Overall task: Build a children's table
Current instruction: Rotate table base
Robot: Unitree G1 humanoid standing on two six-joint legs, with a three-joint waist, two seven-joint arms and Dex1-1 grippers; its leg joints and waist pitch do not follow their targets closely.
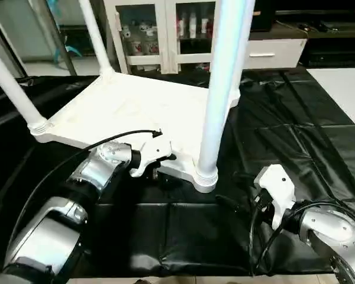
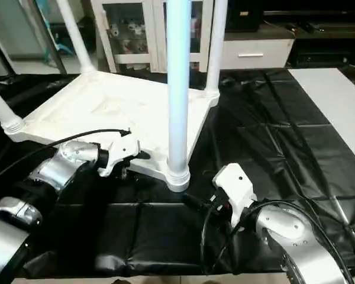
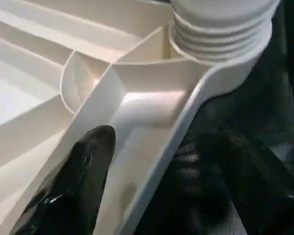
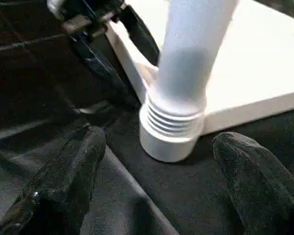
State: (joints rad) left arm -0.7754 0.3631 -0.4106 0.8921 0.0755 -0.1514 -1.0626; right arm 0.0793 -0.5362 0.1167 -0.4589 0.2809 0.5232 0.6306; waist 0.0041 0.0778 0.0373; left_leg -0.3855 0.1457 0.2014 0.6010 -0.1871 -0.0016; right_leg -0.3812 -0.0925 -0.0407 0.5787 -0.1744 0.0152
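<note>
On the black-covered work surface the large white plastic rectangular tabletop is lying upside down, ribbed side up, its four long white tapered legs standing in the round corner sockets. At the near edge, left of the nearest leg, the left gripper is straddling the tabletop's rim, one black finger inside the ribbing; whether it is clamping I cannot tell. Near right, the right gripper is hovering just short of that leg's socket, fingers spread wide, holding nothing. Far behind is standing a white glass-door cabinet.
</note>
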